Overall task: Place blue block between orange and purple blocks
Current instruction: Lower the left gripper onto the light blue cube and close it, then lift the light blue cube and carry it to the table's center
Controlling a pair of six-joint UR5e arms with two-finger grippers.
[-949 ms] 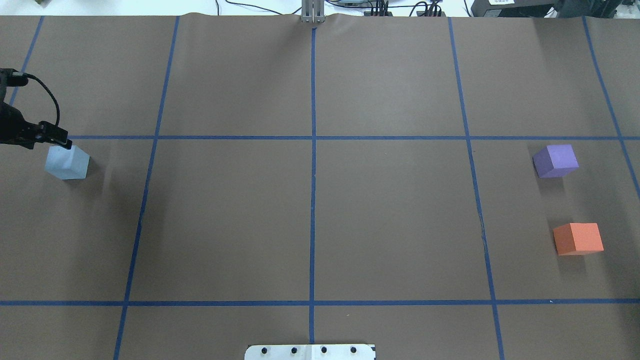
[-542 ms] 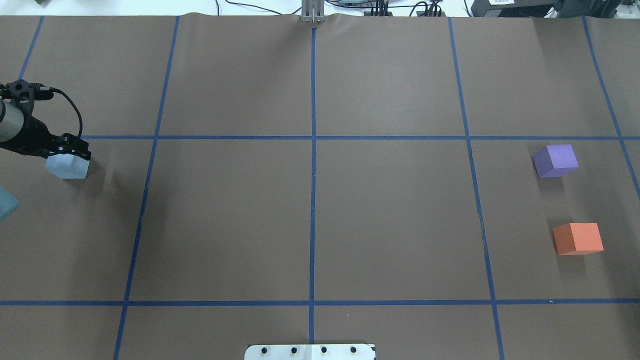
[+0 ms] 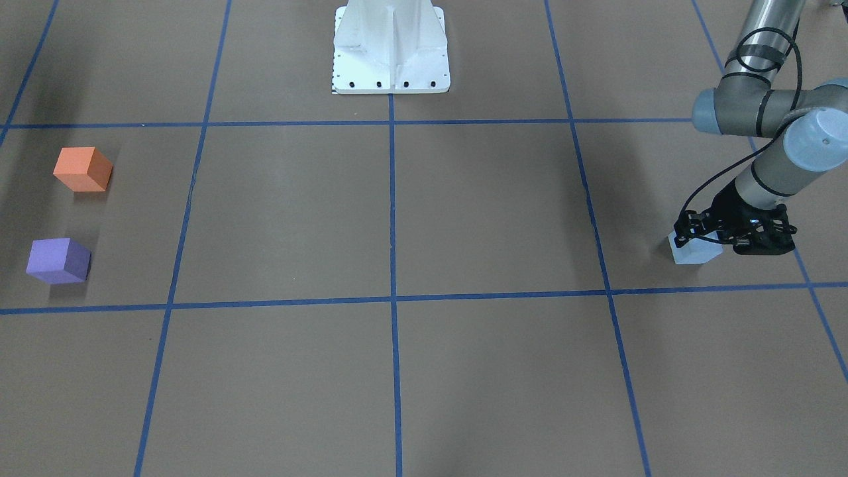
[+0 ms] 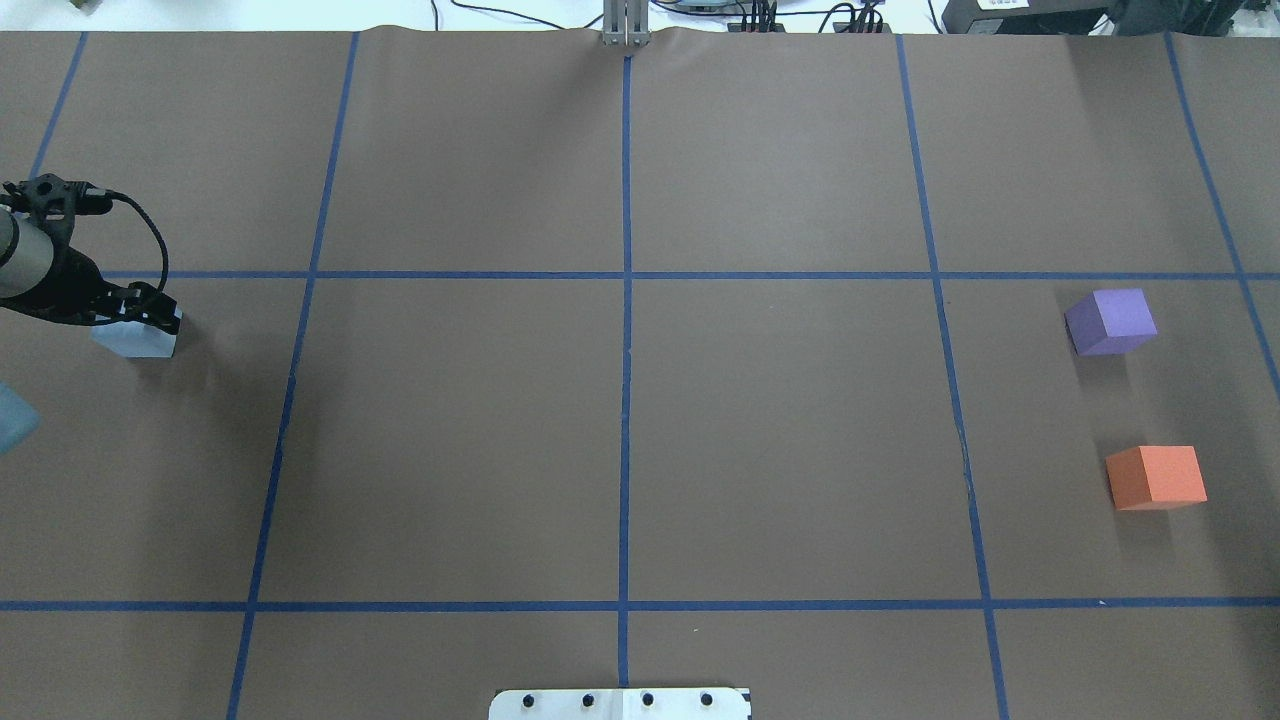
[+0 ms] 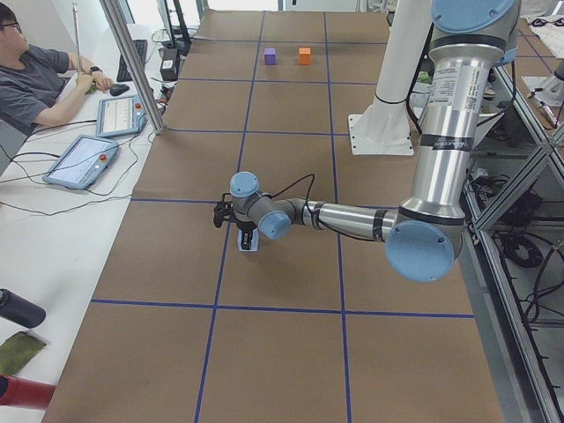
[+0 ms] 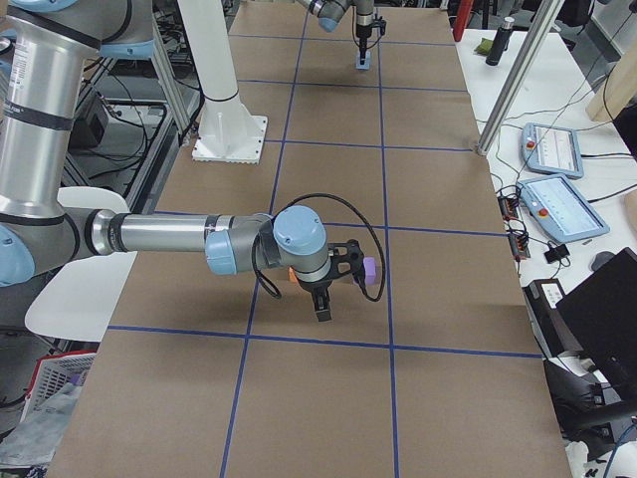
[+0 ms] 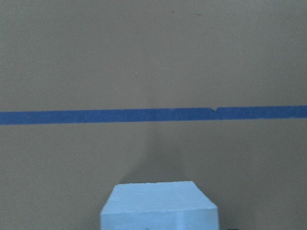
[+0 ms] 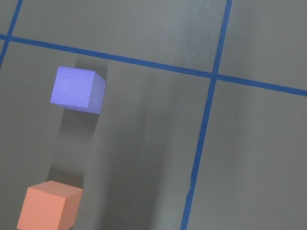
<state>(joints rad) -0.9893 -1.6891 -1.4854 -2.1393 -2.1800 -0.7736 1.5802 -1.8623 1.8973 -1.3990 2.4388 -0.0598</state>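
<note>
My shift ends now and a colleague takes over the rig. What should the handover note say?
Left gripper is down on the blue block, far on the robot's left; whether it grips cannot be told.
Right gripper hovers near the purple block and orange block, far right; it is empty, but whether it is open or closed cannot be told.
Done: approach.
Left: lift, carry across, set it in the gap between them.

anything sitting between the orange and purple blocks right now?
Nothing. Only bare brown paper lies between the purple block and the orange block, seen in the overhead and right wrist views. The blue block sits far left.
</note>
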